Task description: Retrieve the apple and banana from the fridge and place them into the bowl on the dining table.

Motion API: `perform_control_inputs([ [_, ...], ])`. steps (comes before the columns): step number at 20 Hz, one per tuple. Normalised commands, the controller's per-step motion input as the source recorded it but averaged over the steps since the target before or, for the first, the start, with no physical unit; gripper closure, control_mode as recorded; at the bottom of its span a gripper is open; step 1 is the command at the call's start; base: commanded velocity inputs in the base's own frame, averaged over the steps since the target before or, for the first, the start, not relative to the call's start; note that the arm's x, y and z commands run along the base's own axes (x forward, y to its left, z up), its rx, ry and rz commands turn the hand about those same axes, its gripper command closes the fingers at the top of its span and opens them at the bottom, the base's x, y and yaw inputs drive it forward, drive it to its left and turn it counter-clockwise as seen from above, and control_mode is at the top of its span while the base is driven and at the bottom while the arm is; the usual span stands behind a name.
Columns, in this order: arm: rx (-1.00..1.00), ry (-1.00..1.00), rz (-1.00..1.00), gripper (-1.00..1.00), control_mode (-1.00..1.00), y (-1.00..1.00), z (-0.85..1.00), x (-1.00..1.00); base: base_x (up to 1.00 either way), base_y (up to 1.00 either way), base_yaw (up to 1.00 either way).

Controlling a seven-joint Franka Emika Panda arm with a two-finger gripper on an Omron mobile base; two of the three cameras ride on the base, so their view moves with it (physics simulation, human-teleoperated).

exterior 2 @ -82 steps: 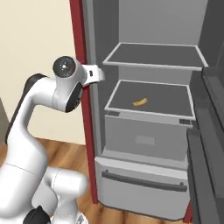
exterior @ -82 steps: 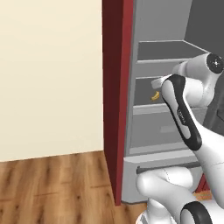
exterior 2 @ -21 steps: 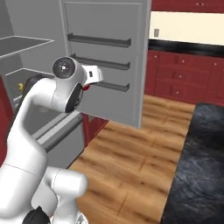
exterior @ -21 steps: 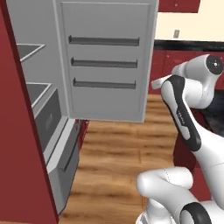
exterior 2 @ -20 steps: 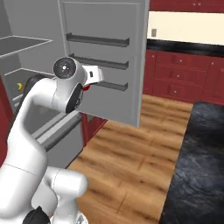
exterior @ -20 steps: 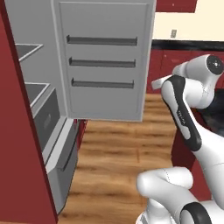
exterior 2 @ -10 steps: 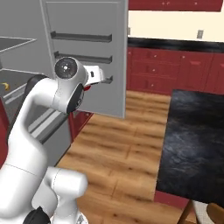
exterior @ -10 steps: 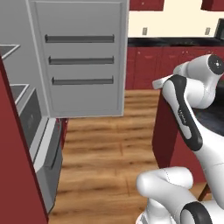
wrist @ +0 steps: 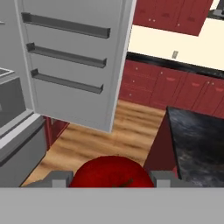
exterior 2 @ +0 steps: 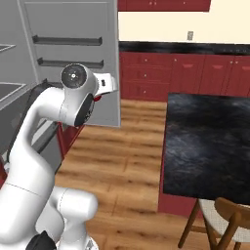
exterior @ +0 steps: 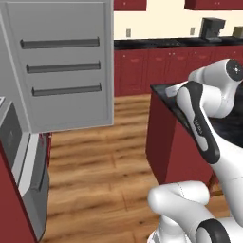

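Wood-plank flooring (exterior: 99,161) is stretching across a rendered kitchen w/ dark red cabinets (exterior 2: 195,78) lining the back wall under a black counter (exterior: 156,43) and cream wall. At left, the fridge (exterior: 19,156) is standing w/ its grey door (exterior: 61,66) swung wide, three dark shelf rails showing on the door's inner face; the grey drawer front and lower body are showing at the left edge of the left base view, framed by a dark red panel.

Robot's white arm (exterior 2: 53,132) is rising in the foreground of the right base view, its wrist pointing toward the open door. In the hand view, the gripper (wrist: 111,178) is clamping the apple (wrist: 111,173), a dark-red ball sitting btwn the two finger tips (wrist: 61,178) at the bottom of that view, stem side facing the camera. A sliver of red is also peeking out beside the wrist in the right base view.

Dining table (exterior 2: 210,146), a black marbled slab on a dark red base, is lying to the right, well apart from the fridge, w/ floor btwn them. A wooden chair (exterior 2: 222,222) w/ a pale seat is tucked just beside the table's near edge in the right base view. A dark appliance (exterior: 212,28) is sitting on the back counter at far right.
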Motion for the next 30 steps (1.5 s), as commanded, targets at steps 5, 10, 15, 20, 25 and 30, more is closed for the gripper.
perform_control_inputs([
  [5,0.00,0.00,0.00,1.00,1.00,0.00,0.00,0.00,-0.15,-0.29,-0.19],
  [10,0.00,0.00,0.00,1.00,1.00,0.00,0.00,0.00,-0.48,-0.28,-0.16],
  [15,0.00,0.00,0.00,1.00,1.00,0.00,0.00,0.00,-0.70,-0.32,-0.17],
  [20,0.00,0.00,0.00,1.00,1.00,0.00,0.00,0.00,-0.14,-0.63,-0.14],
  [25,0.00,0.00,0.00,1.00,1.00,0.00,0.00,0.00,0.00,-0.74,-0.12],
  [30,0.00,0.00,0.00,1.00,1.00,0.00,0.00,0.00,0.00,-0.86,-0.10],
])
